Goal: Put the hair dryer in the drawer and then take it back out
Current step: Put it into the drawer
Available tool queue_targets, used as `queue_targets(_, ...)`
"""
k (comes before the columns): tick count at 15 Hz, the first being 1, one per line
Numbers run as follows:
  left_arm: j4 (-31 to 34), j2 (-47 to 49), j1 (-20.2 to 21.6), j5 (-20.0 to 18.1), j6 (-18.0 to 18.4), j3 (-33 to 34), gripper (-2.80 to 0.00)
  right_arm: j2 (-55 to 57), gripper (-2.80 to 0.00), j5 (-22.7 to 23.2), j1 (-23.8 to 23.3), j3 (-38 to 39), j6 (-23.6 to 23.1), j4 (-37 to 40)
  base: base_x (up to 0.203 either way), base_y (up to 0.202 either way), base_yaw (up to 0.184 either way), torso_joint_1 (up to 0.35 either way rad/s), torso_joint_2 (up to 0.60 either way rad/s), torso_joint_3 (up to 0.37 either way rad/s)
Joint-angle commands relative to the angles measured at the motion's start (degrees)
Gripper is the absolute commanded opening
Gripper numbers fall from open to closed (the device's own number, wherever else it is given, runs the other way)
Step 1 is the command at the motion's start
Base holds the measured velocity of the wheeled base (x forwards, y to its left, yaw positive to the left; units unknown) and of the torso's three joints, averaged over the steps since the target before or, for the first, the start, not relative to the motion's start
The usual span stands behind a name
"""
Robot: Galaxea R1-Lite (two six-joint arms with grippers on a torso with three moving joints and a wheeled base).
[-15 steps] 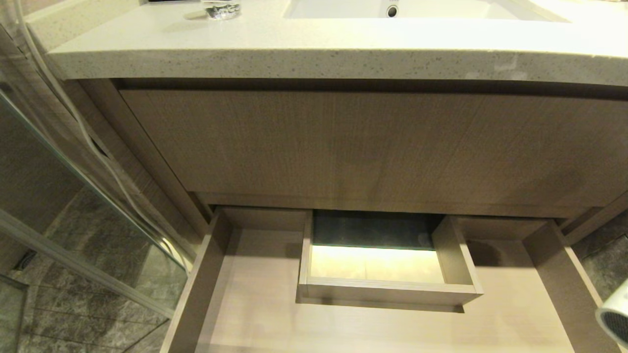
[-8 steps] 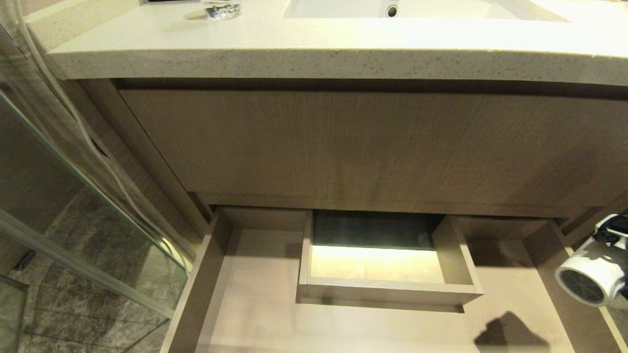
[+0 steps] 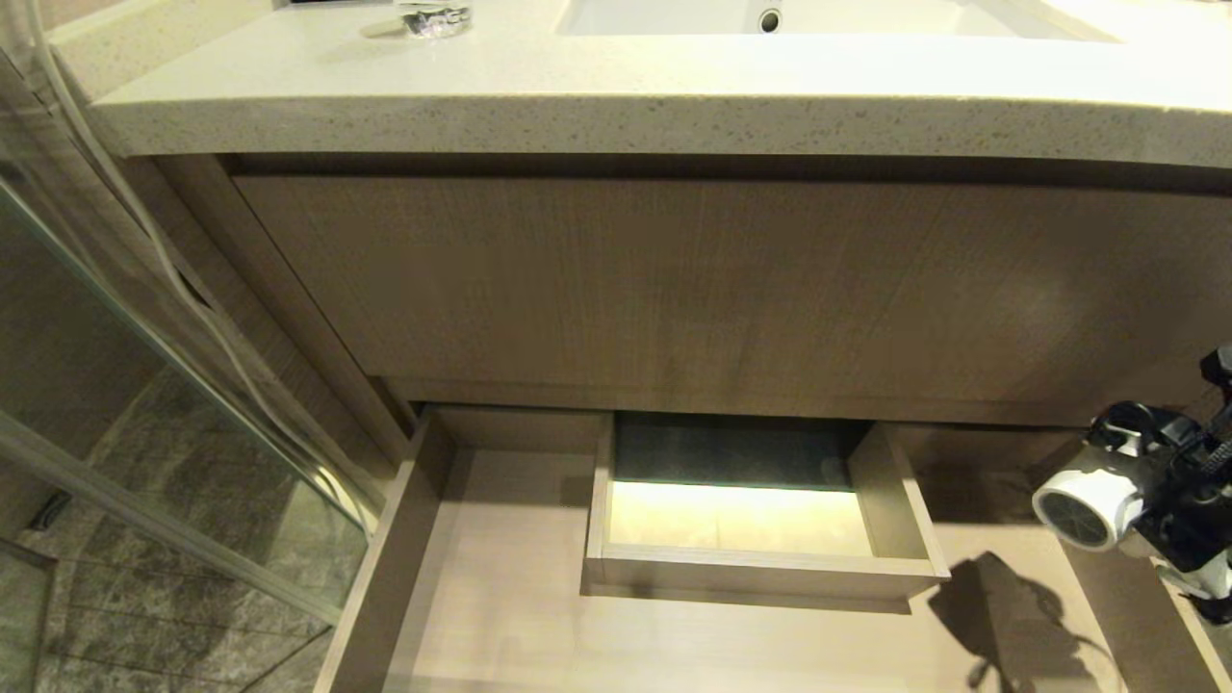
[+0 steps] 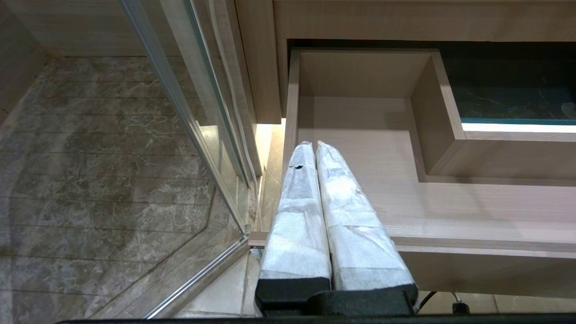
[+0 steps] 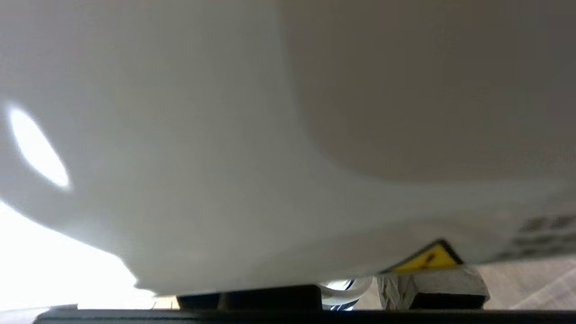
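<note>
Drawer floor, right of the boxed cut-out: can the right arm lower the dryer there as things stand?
Probably yes: the drawer is pulled open, that floor patch looks bare, and the right pincer holds the hair dryer above its right side.

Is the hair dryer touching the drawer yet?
Apart. The head view shows the hair dryer held up above the drawer, its shadow falling separately on the floor below.

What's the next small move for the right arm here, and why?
Probably carry the hair dryer inward, toward the robot's left, over the drawer. The right claw holds it above the drawer's right wall, not yet over the open floor, so lowering now would likely hit that wall.
</note>
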Motion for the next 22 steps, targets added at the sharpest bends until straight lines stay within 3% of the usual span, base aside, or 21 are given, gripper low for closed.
queue_targets(1,-0.01,0.00,0.00,0.00,-0.01,0.00,-2.80,4.65,-2.80,-0.08,1.00,-0.29,-0.28,0.02,0.000,0.000,0.000,0.000,0.00,0.000)
queue_targets(16,-0.01,0.00,0.00,0.00,-0.01,0.00,-2.80,25.79,-2.80,-3.08,-0.02,-5.90,0.55,-1.67,0.000,0.000,0.000,0.000,0.00,0.000)
queue_targets(22,-0.01,0.00,0.00,0.00,-0.01,0.00,-2.80,33.01,-2.80,-3.59,0.53,-12.66,3.96,-8.90,0.000,0.000,0.000,0.000,0.00,0.000)
